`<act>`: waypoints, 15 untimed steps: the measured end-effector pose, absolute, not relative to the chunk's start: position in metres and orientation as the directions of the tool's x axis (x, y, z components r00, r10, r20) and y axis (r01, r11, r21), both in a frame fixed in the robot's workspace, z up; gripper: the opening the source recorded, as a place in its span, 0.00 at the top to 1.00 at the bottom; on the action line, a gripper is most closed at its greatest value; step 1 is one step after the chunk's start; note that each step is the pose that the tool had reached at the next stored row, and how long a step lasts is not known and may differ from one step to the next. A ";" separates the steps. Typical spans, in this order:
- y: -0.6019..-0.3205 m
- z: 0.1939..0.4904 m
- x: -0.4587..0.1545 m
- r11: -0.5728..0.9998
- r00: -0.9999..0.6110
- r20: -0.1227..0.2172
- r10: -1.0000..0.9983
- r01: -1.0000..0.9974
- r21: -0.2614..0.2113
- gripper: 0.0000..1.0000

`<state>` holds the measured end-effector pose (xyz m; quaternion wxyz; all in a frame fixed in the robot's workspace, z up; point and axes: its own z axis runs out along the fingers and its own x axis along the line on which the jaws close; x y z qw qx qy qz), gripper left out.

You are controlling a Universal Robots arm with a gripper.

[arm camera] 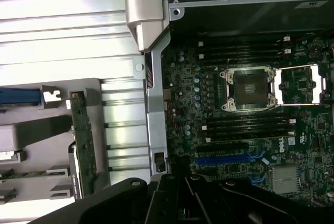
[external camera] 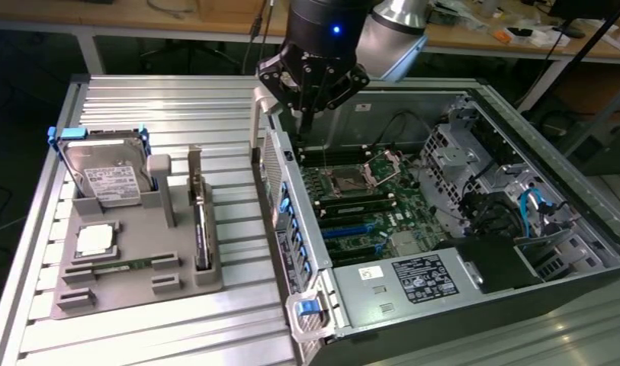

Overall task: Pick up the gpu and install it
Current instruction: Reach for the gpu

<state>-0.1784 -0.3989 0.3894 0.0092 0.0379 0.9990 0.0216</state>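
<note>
Green-edged gpu (external camera: 200,229) stands on edge in the grey holder (external camera: 136,293), top edge exposed for gripping. Gripper (external camera: 307,105), fingers together and apparently empty, hovers over the computer case (external camera: 584,229) rear wall.

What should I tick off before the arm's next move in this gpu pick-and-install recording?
1. gpu standing on edge in the gray holder, reachable from above: ok.
2. gripper carrying nothing: ok.
3. Jaws open for a grasp: not ok, they are shut.
4. Gripper above the gpu: not ok, it hangs over the rear wall of the computer case, apart from the holder.
5. Blue expansion slots on the motherboard free of cards: ok.
6. Case side open from above: ok.
</note>
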 end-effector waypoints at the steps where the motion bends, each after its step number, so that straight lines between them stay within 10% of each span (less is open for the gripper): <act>1: -0.399 0.389 -0.179 0.996 -0.997 -0.017 0.076 0.075 0.044 0.89; 15: -0.399 0.389 -0.185 0.996 -0.997 -0.015 0.076 0.075 0.044 0.89</act>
